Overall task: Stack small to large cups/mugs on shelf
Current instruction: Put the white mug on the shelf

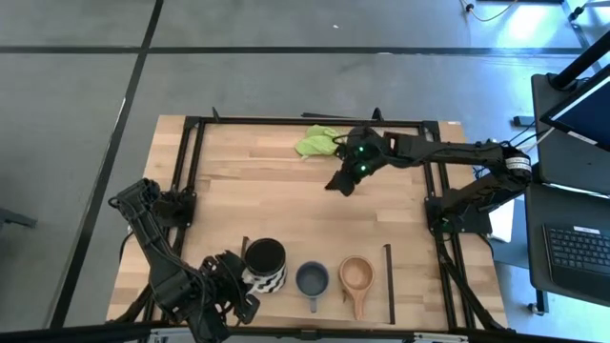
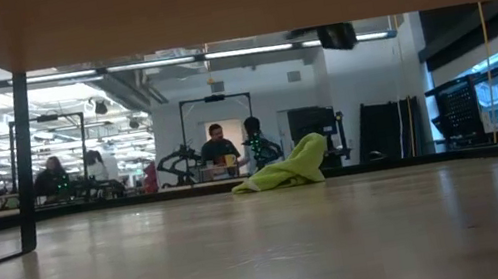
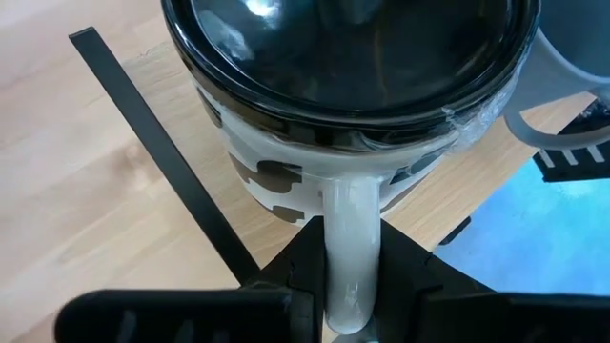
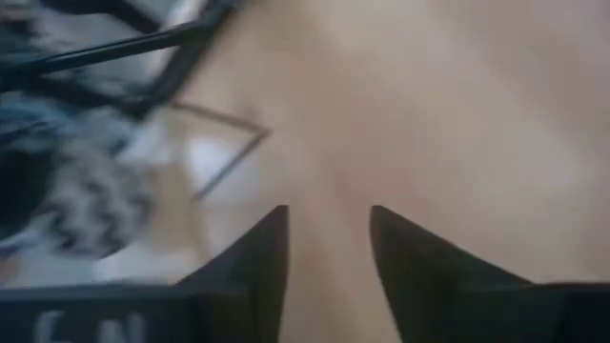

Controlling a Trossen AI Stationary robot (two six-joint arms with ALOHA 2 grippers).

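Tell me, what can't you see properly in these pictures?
- Low view: the cups and the left gripper are missing; only the lime-green cloth shows on the table.
- Left wrist view: the big white mug with dark blotches is cut off by the top edge; the left gripper holds its handle.
- Right wrist view: everything is blurred past the open right gripper.
- High view: whether the cups hold anything is too small to tell.

We can read no text, label, brand or number anywhere; pale marks on the right claw (image 4: pixel 327 250) body are too blurred to make out.
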